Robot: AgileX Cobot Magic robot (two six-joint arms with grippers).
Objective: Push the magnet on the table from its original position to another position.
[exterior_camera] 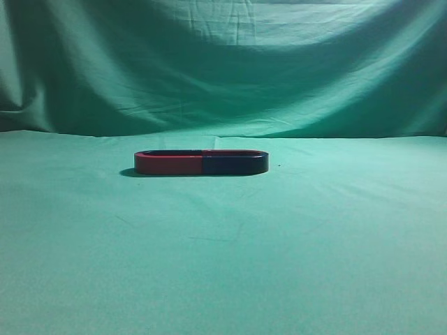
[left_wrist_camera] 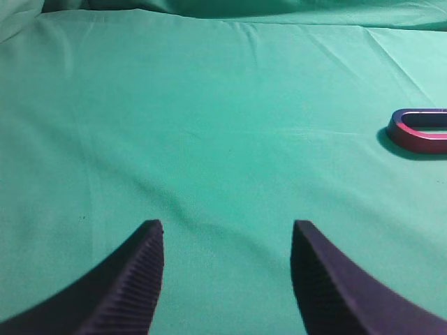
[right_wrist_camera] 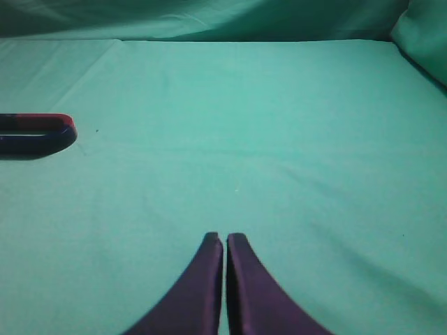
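Note:
The magnet (exterior_camera: pixel 235 163), navy blue with a thin red upper rim, lies flat on the table (exterior_camera: pixel 223 265) at mid-depth. Its open end meets a red-sided U magnet (exterior_camera: pixel 169 163), and together they form one long oval. In the right wrist view the magnet's rounded end (right_wrist_camera: pixel 42 137) shows at the left edge, far ahead and left of my right gripper (right_wrist_camera: pixel 225 241), which is shut and empty. My left gripper (left_wrist_camera: pixel 227 230) is open and empty over bare cloth. Neither gripper shows in the exterior view.
The red-sided magnet's rounded end (left_wrist_camera: pixel 419 132) shows at the right edge of the left wrist view, far ahead and right of the left jaws. Green cloth backdrop (exterior_camera: pixel 223 63) rises behind the table. Wrinkled green cloth surrounds the magnets.

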